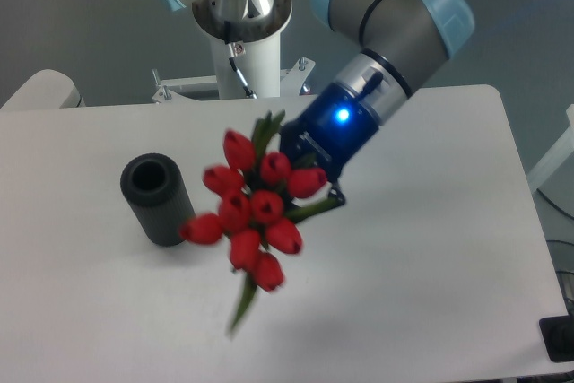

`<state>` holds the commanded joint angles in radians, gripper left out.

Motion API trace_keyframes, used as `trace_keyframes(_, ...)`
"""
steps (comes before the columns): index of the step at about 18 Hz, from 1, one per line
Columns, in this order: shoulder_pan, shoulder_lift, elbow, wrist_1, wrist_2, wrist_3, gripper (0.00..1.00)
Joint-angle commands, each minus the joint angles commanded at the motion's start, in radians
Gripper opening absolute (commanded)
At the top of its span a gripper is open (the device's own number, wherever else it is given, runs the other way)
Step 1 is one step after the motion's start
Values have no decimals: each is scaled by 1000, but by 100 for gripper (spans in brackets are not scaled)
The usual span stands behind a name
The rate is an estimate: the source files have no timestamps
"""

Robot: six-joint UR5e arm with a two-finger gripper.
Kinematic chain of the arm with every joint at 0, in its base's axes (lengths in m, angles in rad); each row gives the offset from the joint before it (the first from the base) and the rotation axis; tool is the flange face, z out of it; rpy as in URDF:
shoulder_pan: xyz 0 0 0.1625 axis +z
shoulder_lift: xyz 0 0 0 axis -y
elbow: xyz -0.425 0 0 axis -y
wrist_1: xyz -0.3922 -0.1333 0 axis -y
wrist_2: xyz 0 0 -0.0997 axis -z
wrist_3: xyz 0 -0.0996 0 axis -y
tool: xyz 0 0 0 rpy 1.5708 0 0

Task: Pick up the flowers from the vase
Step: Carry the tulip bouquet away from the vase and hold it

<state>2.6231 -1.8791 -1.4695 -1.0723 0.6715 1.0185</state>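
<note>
Above the white table [430,248], gripper [309,187] pinching the red tulip bunch [256,217], clear of the black vase [157,199] for carrying away.

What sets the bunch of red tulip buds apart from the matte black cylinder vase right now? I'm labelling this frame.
The bunch of red tulip buds is bright red with green stems; the matte black cylinder vase is plain black. The bunch hangs tilted in the air, held by the gripper; the vase stands upright on the white table. The vase's mouth is empty, with the bunch to its right.
</note>
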Motion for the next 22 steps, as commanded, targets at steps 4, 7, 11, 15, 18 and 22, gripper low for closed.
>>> trace_keyframes(4, 34, -35, -14, -6, 201, 116, 15)
trace_keyframes(7, 43, -60, 3, -20, 339, 178, 15)
trace_keyframes(11, 38, -80, 24, -29, 440, 190, 14)
trace_keyframes(15, 22, -106, 57, -70, 546, 232, 15)
trace_keyframes(18, -17, -129, 101, -126, 669, 291, 14)
trace_keyframes(22, -37, -193, 150, -144, 810, 409, 13)
